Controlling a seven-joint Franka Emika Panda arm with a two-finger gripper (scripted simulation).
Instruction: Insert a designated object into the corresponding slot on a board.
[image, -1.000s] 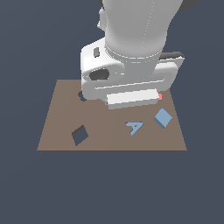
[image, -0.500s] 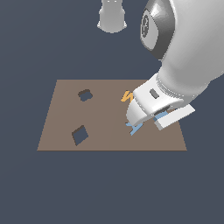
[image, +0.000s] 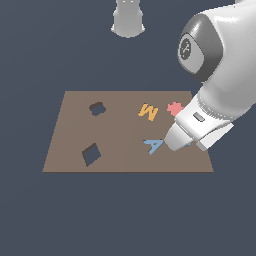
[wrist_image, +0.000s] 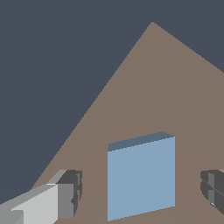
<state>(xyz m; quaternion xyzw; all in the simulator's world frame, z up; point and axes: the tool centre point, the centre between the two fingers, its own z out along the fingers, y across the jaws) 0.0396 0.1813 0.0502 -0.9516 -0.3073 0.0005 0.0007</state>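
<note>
The flat brown rectangular board (image: 120, 135) lies on the dark worktop (image: 60, 215); bare board surface separates the lettered pieces near the exterior view's right from the dark diamond-turned square slot (image: 91, 154) near its left edge. In the wrist view the small light-blue flat square block (wrist_image: 141, 177), darker blue along one side, lies flat on the board between the grey fingertips (wrist_image: 70, 192). The end effector (wrist_image: 142, 190) is spread wide, both fingers clear of the block.
</note>
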